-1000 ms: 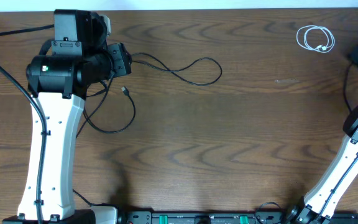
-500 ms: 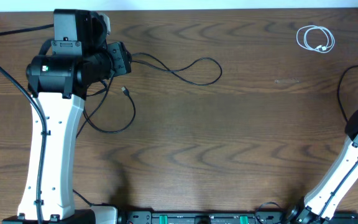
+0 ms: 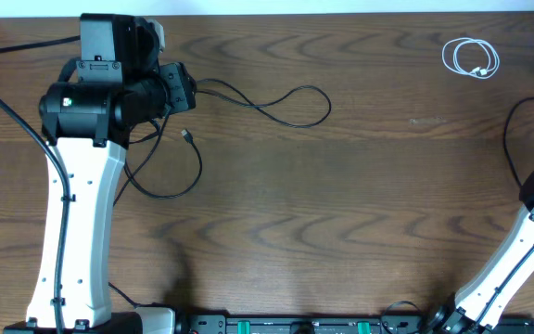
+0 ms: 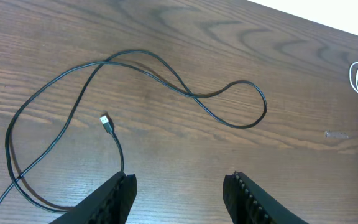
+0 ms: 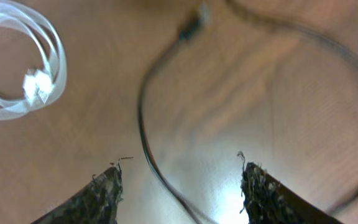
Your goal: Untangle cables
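Black cable (image 4: 188, 94) lay loose on the worktop (image 3: 341, 204) at your left. It crossed itself into one open loop toward the middle and a second curve beside the left arm. Its plug (image 4: 106, 122) rested free inside that curve. White cable (image 3: 448, 57) lay coiled at the far right corner, well apart from the black one. Your left claw (image 4: 179, 183) stood partly open above the worktop, holding nothing. Your right claw (image 5: 179, 180) hung near the white coil, its fingers apart and empty. That view was blurred, and a dark wire (image 5: 143, 134) curved beneath the claw.
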Tool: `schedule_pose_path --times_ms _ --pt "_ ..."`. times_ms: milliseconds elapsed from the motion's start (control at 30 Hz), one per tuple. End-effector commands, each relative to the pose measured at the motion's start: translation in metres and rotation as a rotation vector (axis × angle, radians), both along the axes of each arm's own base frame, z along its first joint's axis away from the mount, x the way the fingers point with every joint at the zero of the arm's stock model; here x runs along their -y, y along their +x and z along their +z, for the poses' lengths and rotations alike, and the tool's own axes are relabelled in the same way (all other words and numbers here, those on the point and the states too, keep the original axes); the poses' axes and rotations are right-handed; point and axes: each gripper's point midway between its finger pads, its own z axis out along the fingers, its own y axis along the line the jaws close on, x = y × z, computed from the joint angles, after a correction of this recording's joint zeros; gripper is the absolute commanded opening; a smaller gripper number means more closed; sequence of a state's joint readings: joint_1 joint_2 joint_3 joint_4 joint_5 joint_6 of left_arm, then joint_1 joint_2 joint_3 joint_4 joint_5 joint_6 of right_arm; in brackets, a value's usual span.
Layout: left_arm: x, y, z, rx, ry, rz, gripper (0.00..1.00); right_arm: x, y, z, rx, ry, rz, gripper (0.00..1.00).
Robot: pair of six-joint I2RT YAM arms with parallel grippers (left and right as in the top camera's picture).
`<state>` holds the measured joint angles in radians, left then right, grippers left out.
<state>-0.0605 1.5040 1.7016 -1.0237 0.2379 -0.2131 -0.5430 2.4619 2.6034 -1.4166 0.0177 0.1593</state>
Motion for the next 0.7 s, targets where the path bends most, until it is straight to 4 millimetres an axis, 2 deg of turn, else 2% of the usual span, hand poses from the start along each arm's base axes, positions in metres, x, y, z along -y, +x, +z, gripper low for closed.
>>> schedule_pose_path --times_ms 0,133,333,467,533,667 --pt "-0.001 0.001 0.0 -0.004 -0.003 0.012 0.51 -0.02 -0.009 -0.012 -0.062 0.068 0.107 0.62" --pt "-0.002 0.0 -0.001 -0.008 -0.003 0.012 0.51 -0.042 -0.025 -0.037 -0.175 0.12 0.229 0.7" --pt "-0.002 0.0 -0.001 -0.009 -0.003 0.012 0.51 -0.057 -0.04 -0.081 -0.27 0.186 0.289 0.7" --pt "-0.002 0.0 -0.001 -0.008 -0.003 0.012 0.51 -0.068 -0.025 -0.097 -0.193 0.235 0.335 0.68" --pt "-0.002 0.0 -0.001 -0.009 -0.003 0.012 0.5 -0.071 -0.014 -0.107 -0.143 0.242 0.344 0.63" --pt "-0.002 0.0 -0.001 -0.009 -0.003 0.012 0.51 -0.074 -0.009 -0.126 -0.132 0.23 0.349 0.52"
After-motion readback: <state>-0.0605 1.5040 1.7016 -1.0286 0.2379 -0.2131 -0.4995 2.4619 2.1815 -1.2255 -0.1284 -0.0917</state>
